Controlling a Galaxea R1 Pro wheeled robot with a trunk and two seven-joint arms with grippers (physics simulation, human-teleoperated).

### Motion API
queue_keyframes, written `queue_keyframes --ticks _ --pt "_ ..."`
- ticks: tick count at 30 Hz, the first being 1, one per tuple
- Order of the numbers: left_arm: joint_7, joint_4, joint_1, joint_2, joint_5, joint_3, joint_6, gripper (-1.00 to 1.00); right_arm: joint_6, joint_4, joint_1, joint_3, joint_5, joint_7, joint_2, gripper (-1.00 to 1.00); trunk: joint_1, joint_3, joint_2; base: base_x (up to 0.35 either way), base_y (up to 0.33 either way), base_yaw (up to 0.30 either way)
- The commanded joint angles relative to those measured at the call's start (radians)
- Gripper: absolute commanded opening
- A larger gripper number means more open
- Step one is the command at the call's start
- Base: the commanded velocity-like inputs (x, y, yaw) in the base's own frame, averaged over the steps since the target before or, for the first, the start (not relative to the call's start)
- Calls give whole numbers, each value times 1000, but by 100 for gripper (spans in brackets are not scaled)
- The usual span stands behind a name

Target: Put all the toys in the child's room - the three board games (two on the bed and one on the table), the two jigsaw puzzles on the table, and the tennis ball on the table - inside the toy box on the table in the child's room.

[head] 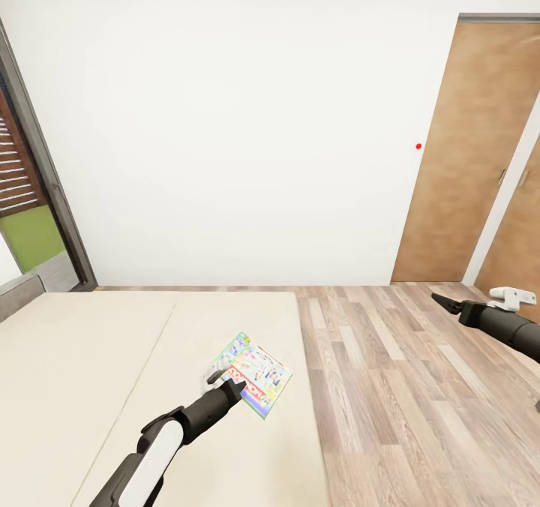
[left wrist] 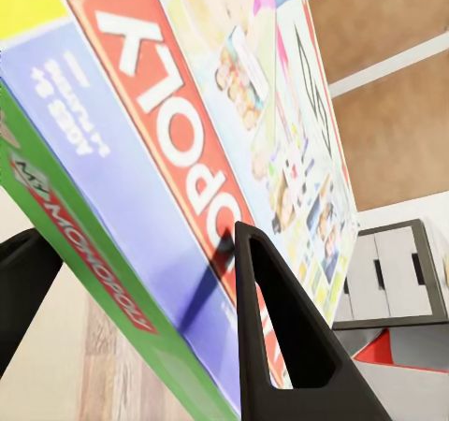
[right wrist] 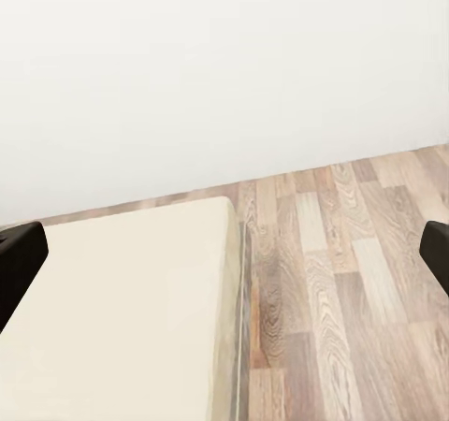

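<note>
Left gripper [head: 234, 391] clamps near edge of Monopoly box [head: 253, 373], one finger [left wrist: 281, 337] over printed lid; box over bed [head: 90, 372]. Right gripper [head: 444, 301] empty, jaws wide, above wood floor [head: 390, 387]. Wooden door [head: 469, 154] beyond.

Beige bed [head: 112, 372], wood floor [head: 397, 387], brown door [head: 472, 154]

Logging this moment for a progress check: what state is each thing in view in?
Monopoly board game: gripped at its edge, over the bed.
Left gripper: shut on the board game.
Right gripper: open, empty, over the floor.
Wooden door: closed.
</note>
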Motion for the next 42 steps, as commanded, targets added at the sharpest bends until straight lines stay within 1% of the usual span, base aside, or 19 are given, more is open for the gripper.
queue_keyframes --ticks 1,7,22,42 --pt "-1 -1 -1 1 4 -1 3 -100 7 0 -1 -1 -4 1 0 100 0 -1 -1 1 0 -18" --pt "-1 0 0 1 4 -1 3 -100 7 -1 -1 -2 -4 2 0 100 0 -1 -1 1 0 -90" --pt "0 0 0 1 4 -1 3 -100 7 -1 -1 -5 -5 3 -1 100 0 3 -1 0 0 -194" --pt "-6 0 0 1 3 -1 3 -100 7 -2 -1 -3 -5 3 1 100 0 3 -1 65 23 -27"
